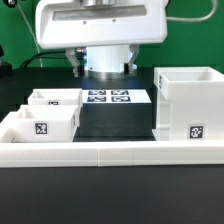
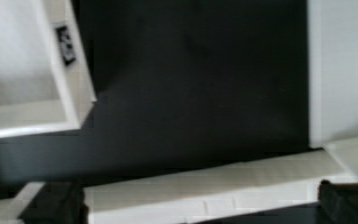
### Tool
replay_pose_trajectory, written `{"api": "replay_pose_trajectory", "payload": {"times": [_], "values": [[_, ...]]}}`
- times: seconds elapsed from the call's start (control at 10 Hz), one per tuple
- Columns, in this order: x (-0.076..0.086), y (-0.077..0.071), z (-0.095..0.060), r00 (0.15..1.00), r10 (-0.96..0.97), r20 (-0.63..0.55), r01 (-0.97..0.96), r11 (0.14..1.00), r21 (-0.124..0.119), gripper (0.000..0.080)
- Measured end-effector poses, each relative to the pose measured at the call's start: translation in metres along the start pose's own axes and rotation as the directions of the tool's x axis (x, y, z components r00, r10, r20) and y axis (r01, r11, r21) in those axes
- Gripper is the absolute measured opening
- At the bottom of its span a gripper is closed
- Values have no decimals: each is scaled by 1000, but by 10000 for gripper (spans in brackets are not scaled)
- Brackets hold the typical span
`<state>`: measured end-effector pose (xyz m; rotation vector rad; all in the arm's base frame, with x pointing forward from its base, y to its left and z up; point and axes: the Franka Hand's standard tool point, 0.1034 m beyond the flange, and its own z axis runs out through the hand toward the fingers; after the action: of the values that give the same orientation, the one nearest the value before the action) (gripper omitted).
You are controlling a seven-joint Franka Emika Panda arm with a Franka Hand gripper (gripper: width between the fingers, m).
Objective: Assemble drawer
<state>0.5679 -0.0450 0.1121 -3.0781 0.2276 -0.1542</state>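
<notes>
The drawer's tall boxy shell (image 1: 190,105) stands at the exterior view's right, with a tag low on its front. Two small white trays sit at the left: the nearer one (image 1: 42,122) shows a tag, the other (image 1: 55,98) lies behind it. My gripper (image 1: 105,68) hangs at the front centre, above the low front wall, apart from all the parts. In the wrist view my gripper (image 2: 202,200) is open wide and empty, with dark fingers (image 2: 51,202) at the two sides. One tagged tray (image 2: 25,70) shows there beside the black mat (image 2: 194,90).
A low white wall (image 1: 110,152) edges the black mat along the front and left. In the wrist view a white wall strip (image 2: 211,185) lies under the open jaws, and a white edge (image 2: 345,70) bounds the mat on the right side.
</notes>
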Motion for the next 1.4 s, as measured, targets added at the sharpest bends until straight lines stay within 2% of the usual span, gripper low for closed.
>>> {"api": "replay_pose_trajectory", "payload": {"times": [0.4,0.6,0.7,1.1,1.4], "values": [[1,-1,0,1000,-10,1,10,1000,0,649],[-7,22,11,997,-72,16,73,997,-10,649],[-18,32,19,996,-87,21,87,996,-18,649],[-30,56,47,995,-88,42,89,995,-40,649],[-37,65,65,995,-81,55,84,995,-53,649]]}}
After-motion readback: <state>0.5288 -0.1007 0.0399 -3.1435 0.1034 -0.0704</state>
